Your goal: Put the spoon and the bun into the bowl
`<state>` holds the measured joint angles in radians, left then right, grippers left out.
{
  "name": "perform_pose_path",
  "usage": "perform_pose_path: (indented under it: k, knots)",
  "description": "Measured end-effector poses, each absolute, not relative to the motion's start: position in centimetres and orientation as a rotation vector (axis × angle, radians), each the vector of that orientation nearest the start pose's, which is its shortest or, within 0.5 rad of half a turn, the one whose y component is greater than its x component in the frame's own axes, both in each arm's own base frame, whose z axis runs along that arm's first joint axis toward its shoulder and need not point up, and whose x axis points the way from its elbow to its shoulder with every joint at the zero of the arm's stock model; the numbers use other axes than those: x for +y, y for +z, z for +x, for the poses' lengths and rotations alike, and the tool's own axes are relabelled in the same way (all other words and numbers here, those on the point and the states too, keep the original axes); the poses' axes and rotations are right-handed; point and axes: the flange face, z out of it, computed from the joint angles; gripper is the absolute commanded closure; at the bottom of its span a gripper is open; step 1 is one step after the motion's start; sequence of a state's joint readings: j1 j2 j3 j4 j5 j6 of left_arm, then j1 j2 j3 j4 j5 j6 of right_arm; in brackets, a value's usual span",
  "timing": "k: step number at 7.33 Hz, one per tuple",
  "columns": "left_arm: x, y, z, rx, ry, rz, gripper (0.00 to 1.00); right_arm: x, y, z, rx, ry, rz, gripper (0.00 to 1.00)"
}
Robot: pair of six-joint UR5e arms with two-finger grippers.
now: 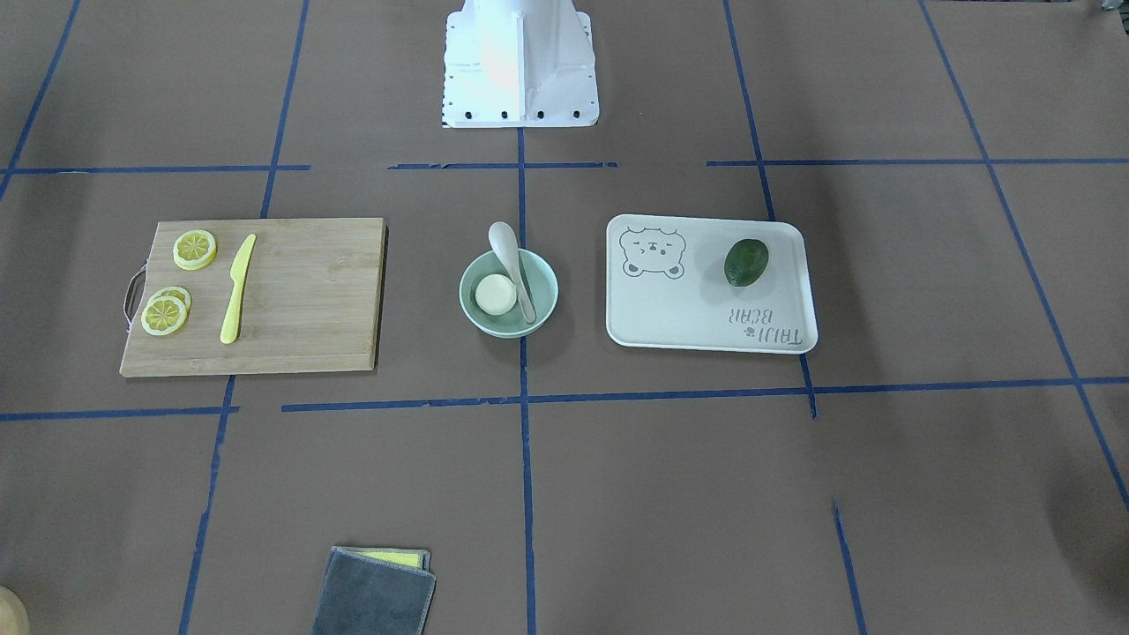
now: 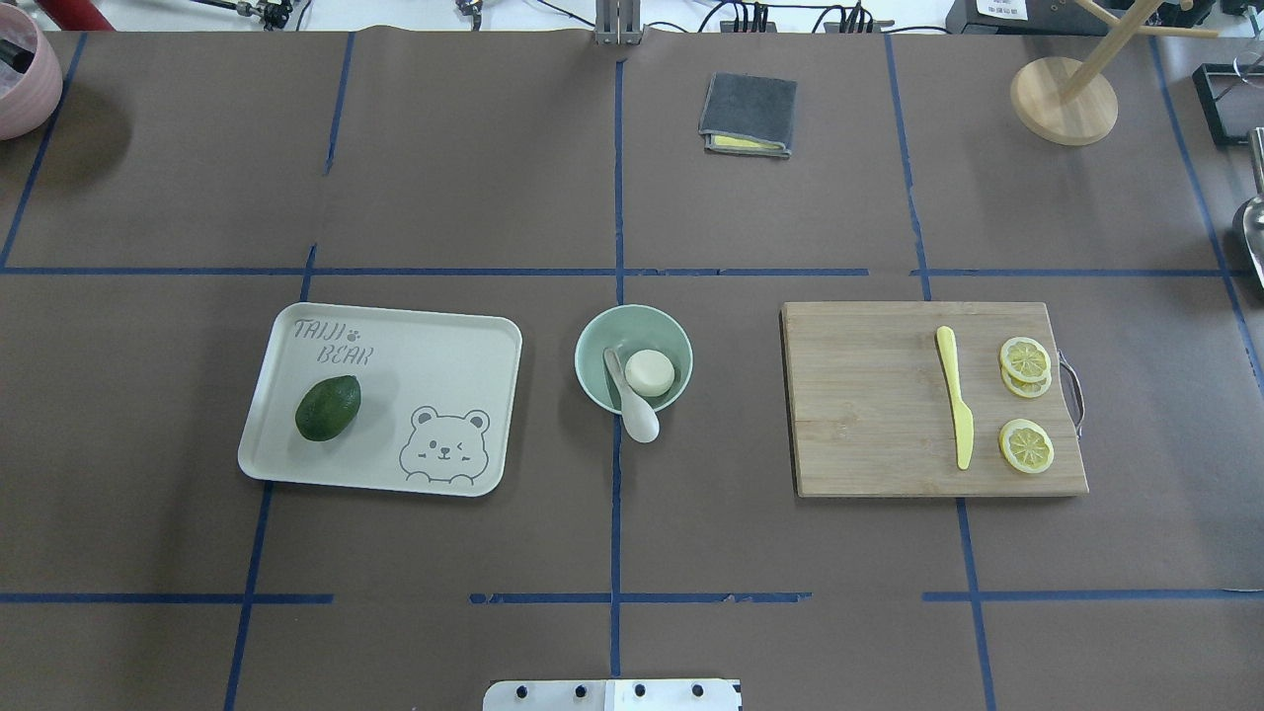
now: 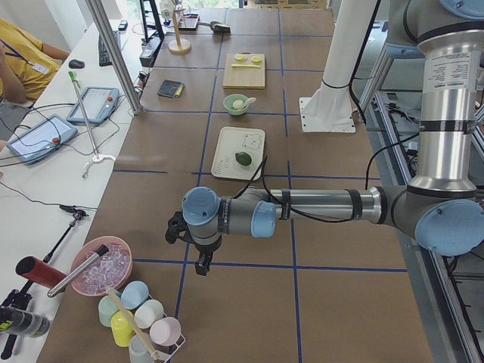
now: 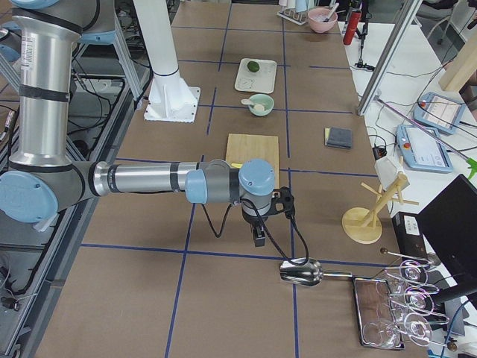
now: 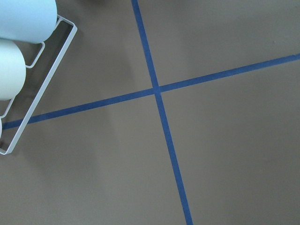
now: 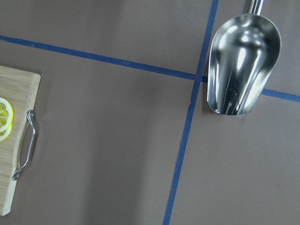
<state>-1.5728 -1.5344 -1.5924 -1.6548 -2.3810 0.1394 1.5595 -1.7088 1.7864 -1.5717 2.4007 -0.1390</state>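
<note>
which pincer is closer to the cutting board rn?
Right. The right pincer hangs just beyond the handle end of the cutting board, beside the metal scoop; the left pincer is past the tray at the opposite table end, near the cups.

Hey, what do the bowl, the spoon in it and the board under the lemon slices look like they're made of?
Bowl: smooth, glossy mint-green, probably ceramic or melamine; it shows soft highlights. Spoon: glossy off-white, likely ceramic or plastic, thick-walled. Board: wood or bamboo, matte, with visible striped grain.
</note>
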Motion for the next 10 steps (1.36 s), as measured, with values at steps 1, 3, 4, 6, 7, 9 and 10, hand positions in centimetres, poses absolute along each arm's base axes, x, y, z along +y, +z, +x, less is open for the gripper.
perform_pose_path:
  k: [1, 3, 4, 6, 7, 9, 10]
  knots:
    - [-47.7, 65.1, -6.3, 0.796, 0.115, 0.106, 0.00, -43.8, 61.3, 5.6, -0.824, -0.171, 0.125, 0.00]
    - [-47.0, 64.3, -6.4, 0.770, 0.086, 0.088, 0.00, -43.8, 61.6, 5.7, -0.825, -0.166, 0.120, 0.00]
    - [-46.9, 64.1, -6.5, 0.753, 0.076, 0.066, 0.00, -43.8, 61.6, 5.7, -0.826, -0.163, 0.119, 0.00]
    - [-46.4, 64.2, -6.6, 0.744, 0.064, 0.038, 0.00, -43.8, 61.4, 5.7, -0.831, -0.163, 0.122, 0.00]
    - [-46.4, 64.3, -6.5, 0.747, 0.064, 0.035, 0.00, -43.8, 61.4, 5.6, -0.834, -0.162, 0.122, 0.00]
    - [-46.4, 64.2, -6.4, 0.750, 0.066, 0.037, 0.00, -43.7, 61.2, 5.6, -0.837, -0.163, 0.125, 0.00]
    - [-46.4, 64.1, -6.4, 0.751, 0.068, 0.039, 0.00, -43.8, 61.1, 5.6, -0.838, -0.163, 0.127, 0.00]
